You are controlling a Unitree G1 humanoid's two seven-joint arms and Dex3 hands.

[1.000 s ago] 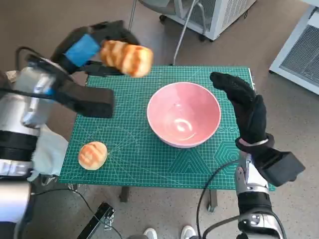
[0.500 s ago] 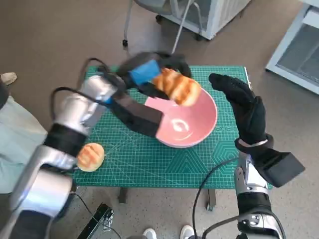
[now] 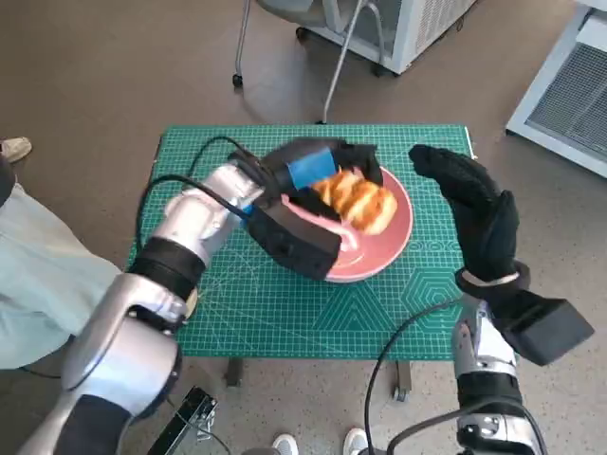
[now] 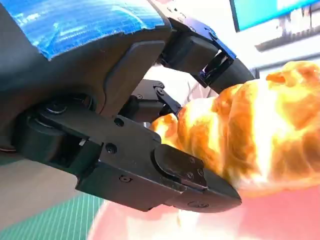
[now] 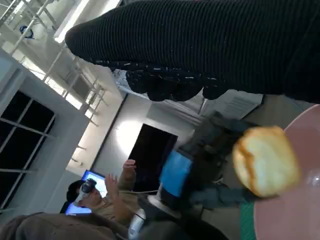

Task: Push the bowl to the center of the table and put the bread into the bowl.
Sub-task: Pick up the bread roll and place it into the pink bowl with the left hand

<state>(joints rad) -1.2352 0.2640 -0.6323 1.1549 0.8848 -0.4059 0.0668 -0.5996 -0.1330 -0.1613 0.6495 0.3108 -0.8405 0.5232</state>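
The bread (image 3: pixel 358 199) is gripped by the left hand (image 3: pixel 318 171) over the pink bowl (image 3: pixel 394 237); the right hand (image 3: pixel 474 213) stands beside the bowl, fingers apart, holding nothing.

Lab: equip cabinet (image 3: pixel 398 28), cutting mat (image 3: pixel 285 303), monitor (image 5: pixel 95 177)
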